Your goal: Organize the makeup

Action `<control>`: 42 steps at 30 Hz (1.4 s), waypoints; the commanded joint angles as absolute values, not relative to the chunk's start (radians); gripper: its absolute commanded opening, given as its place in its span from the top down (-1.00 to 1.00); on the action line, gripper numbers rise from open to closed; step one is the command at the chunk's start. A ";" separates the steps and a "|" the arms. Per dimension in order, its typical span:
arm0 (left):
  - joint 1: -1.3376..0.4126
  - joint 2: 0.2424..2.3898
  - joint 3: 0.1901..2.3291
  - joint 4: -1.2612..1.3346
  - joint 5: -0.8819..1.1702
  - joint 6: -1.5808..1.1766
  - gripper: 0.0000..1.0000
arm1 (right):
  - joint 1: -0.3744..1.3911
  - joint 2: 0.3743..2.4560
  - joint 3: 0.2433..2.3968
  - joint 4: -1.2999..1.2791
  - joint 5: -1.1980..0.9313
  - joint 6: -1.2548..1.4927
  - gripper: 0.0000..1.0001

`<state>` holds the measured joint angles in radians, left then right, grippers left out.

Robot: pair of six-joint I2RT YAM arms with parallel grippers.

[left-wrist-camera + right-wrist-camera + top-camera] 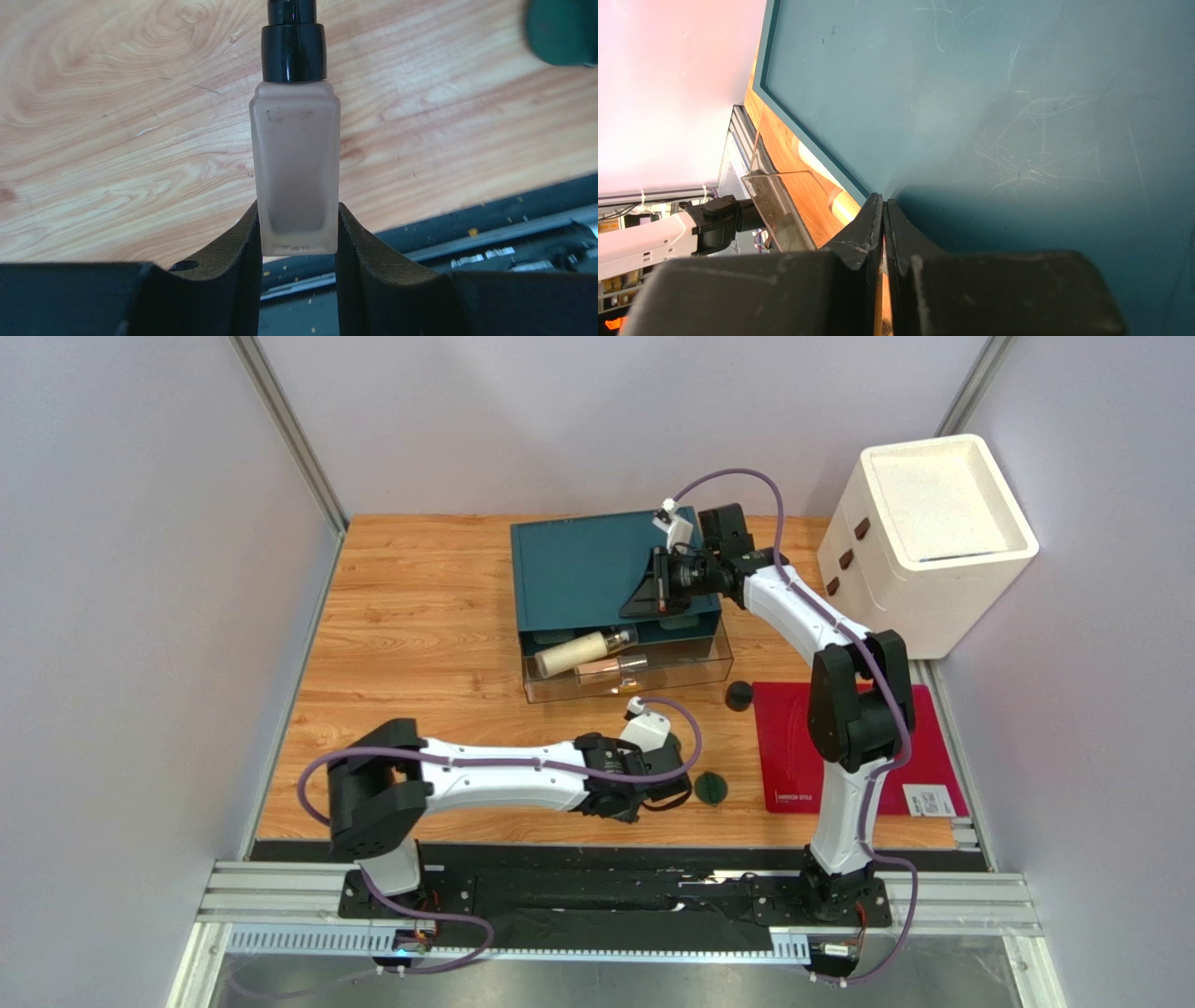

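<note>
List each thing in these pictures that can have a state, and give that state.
Drawer: open, makeup inside.
Cream bottle: lying on its side in the drawer.
Left gripper: shut on the brown bottle.
Brown bottle: clamped between the fingers, cap on.
Right gripper: shut, empty, over the teal box.
Green disc: loose on the table.
Black jar: loose on the table.
</note>
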<state>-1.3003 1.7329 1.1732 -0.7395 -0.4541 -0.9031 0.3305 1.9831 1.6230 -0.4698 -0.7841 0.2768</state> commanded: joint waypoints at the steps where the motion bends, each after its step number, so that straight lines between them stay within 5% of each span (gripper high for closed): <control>1: -1.330 1.565 1.195 -0.798 -0.528 -0.784 1.00 | 0.330 2.085 1.535 -0.709 -0.587 0.196 0.88; 18: -1.307 1.425 1.259 -0.526 -0.681 0.036 1.00 | 0.314 2.115 1.580 -0.716 -0.638 0.232 0.88; 42: -0.973 1.683 1.542 -0.413 -0.147 0.276 1.00 | 0.291 2.167 1.660 -0.772 -0.643 0.219 0.88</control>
<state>-0.9688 1.6722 1.4975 -0.4343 -0.2577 0.2314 0.3042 2.0502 1.7184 -0.5705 -0.8558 0.2993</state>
